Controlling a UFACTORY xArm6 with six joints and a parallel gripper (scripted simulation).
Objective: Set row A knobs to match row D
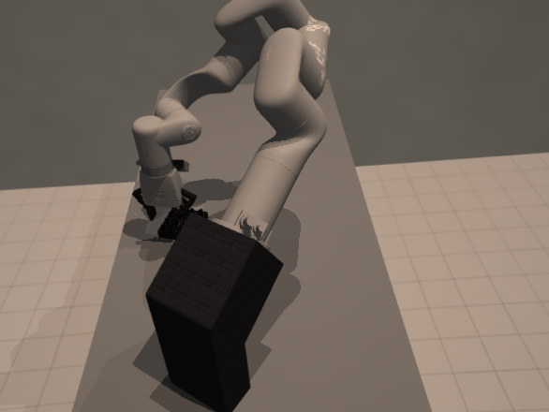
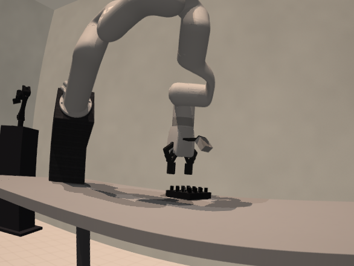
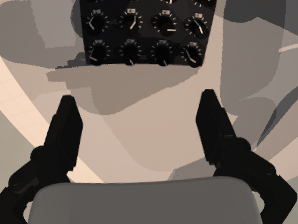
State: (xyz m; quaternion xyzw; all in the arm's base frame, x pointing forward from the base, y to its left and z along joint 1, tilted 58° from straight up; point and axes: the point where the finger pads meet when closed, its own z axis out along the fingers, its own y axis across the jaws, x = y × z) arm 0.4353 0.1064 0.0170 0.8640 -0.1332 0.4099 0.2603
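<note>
The black knob box (image 2: 188, 193) stands flat on the table, with rows of small black knobs on top. In the wrist view the knob box (image 3: 143, 15) fills the top of the frame, and white lines show on the knobs. In the top view the knob box (image 1: 180, 221) is partly hidden behind the dark pedestal. My gripper (image 2: 180, 169) hangs a short way above the box, near its left end, fingers pointing down. The gripper (image 3: 141, 132) is open wide and empty, with bare table between the fingers. It also shows in the top view (image 1: 165, 206).
The arm's dark pedestal (image 1: 213, 300) stands on the table well to the left of the box. A second dark stand (image 2: 17, 151) with a small black fixture on top stands off the table at the left. The table's curved front edge (image 2: 181, 242) runs below the box.
</note>
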